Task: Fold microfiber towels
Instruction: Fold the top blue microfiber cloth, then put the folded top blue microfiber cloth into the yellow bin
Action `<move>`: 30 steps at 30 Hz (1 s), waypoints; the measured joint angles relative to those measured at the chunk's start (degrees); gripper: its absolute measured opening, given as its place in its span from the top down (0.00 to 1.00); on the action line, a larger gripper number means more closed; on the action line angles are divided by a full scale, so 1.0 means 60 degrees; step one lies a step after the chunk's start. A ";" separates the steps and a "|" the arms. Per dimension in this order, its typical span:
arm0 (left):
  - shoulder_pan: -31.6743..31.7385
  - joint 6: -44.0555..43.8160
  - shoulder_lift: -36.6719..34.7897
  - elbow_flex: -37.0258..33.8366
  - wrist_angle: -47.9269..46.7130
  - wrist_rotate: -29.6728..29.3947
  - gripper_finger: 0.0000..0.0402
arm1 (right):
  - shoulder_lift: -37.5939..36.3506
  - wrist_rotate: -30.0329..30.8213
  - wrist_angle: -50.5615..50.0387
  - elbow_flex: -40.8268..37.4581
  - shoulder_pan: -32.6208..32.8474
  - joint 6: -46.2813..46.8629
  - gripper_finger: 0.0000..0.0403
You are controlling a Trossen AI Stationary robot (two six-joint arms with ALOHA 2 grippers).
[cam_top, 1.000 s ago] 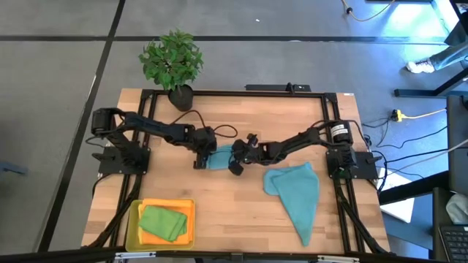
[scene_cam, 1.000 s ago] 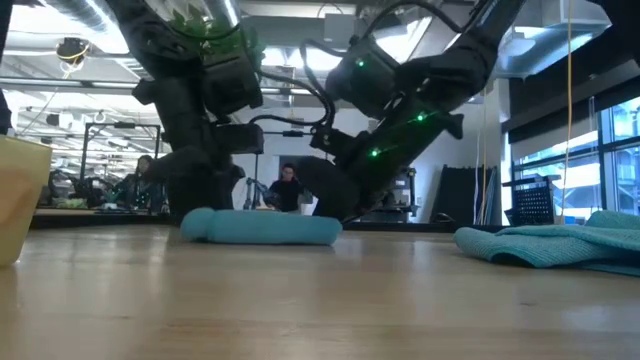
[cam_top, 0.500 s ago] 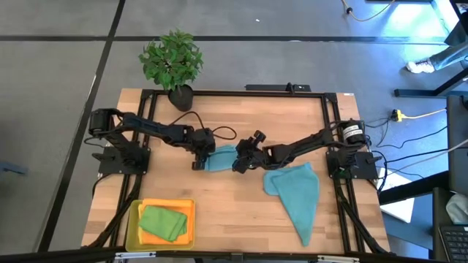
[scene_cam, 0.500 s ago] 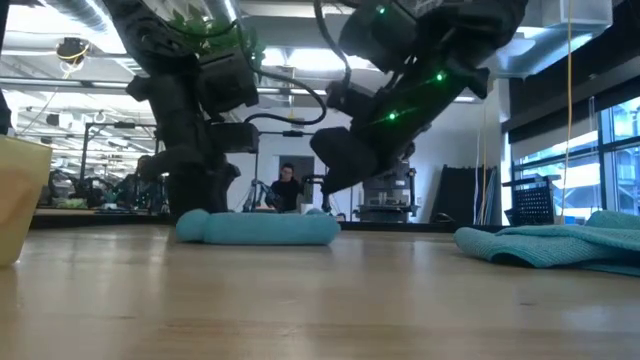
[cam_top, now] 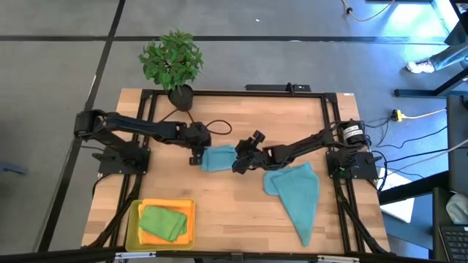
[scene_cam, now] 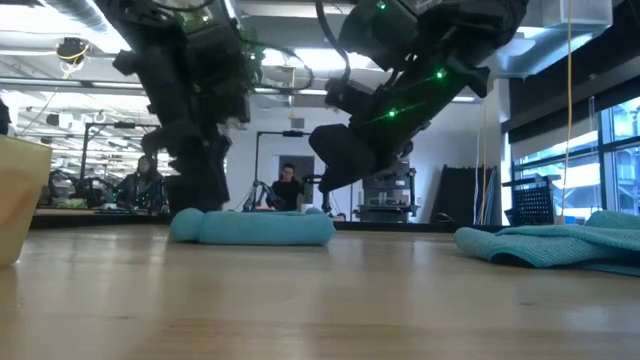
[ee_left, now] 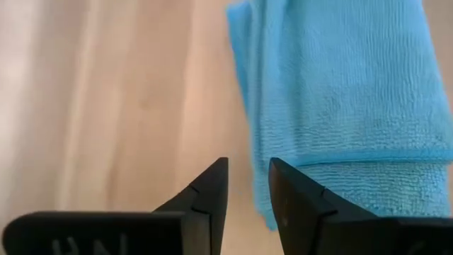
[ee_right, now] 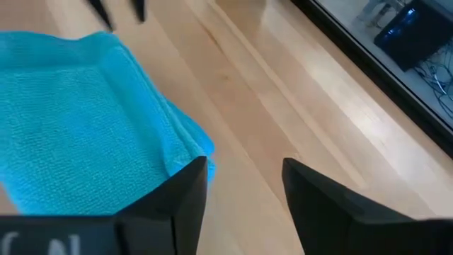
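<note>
A folded teal-blue towel point(cam_top: 219, 158) point(scene_cam: 255, 228) lies flat on the wooden table near its middle. My left gripper point(cam_top: 196, 155) point(ee_left: 248, 173) hovers open at the towel's left end point(ee_left: 347, 106), with bare wood showing between its fingers. My right gripper point(cam_top: 238, 163) point(ee_right: 244, 173) hangs open above the towel's right end point(ee_right: 78, 120), clear of it in the low view point(scene_cam: 340, 170). A second teal-blue towel point(cam_top: 295, 191) point(scene_cam: 560, 245) lies loosely spread at the right. A green towel point(cam_top: 162, 222) lies folded in the yellow tray point(cam_top: 139, 208).
The yellow tray stands at the near left corner point(scene_cam: 20, 200). A potted plant point(cam_top: 172, 62) stands at the table's far edge, left of centre. Bare wood lies between the folded towel and the near edge. People sit in the room beyond the table.
Both grippers have lifted off the folded teal-blue towel. The right one rose from the towel's right end and tipped up; the left one rose. The towel stays folded on the table, its left end shifted slightly left.
</note>
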 joint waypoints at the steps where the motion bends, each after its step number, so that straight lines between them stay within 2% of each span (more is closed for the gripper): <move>1: 0.0000 -0.0006 -0.0168 0.0000 -0.0027 -0.0119 0.77 | 0.0000 -0.0002 0.0053 0.0001 0.0029 -0.0083 0.54; 3: 0.0000 -0.0092 -0.0417 0.0011 0.0022 -0.0224 0.77 | 0.0000 -0.0085 0.0225 0.0004 0.0099 -0.0242 0.54; 5: -0.0034 -0.0308 -0.0501 0.0008 0.0134 0.0088 0.77 | 0.0000 -0.0568 0.0518 0.0004 0.0129 -0.0435 0.55; 9: -0.0492 -0.0446 -0.0321 -0.0448 0.1780 0.0738 0.77 | 0.0029 -0.1677 0.1350 0.0012 0.0103 -0.0493 0.61; 14: -0.1166 -0.0355 -0.0301 -0.1062 0.2742 0.0678 0.78 | 0.0200 -0.2064 0.1325 0.0010 -0.0079 -0.0660 0.81; 18: -0.1229 -0.0503 -0.0264 -0.1518 0.3627 0.0191 0.78 | 0.0473 -0.2551 0.1453 0.0015 -0.0447 -0.0664 0.97; 21: -0.1014 -0.0501 -0.0211 -0.1797 0.4002 -0.0150 0.78 | 0.0700 -0.2715 0.1505 0.0004 -0.0800 -0.0327 0.97; 25: -0.0617 -0.0310 0.0146 -0.1923 0.4367 -0.0154 0.78 | 0.0994 -0.3146 0.1571 0.0019 -0.1197 -0.0104 0.98; 30: -0.0193 -0.0277 0.0810 -0.1922 0.4541 -0.0158 0.78 | 0.1151 -0.3182 0.1542 0.0015 -0.1379 -0.0072 0.98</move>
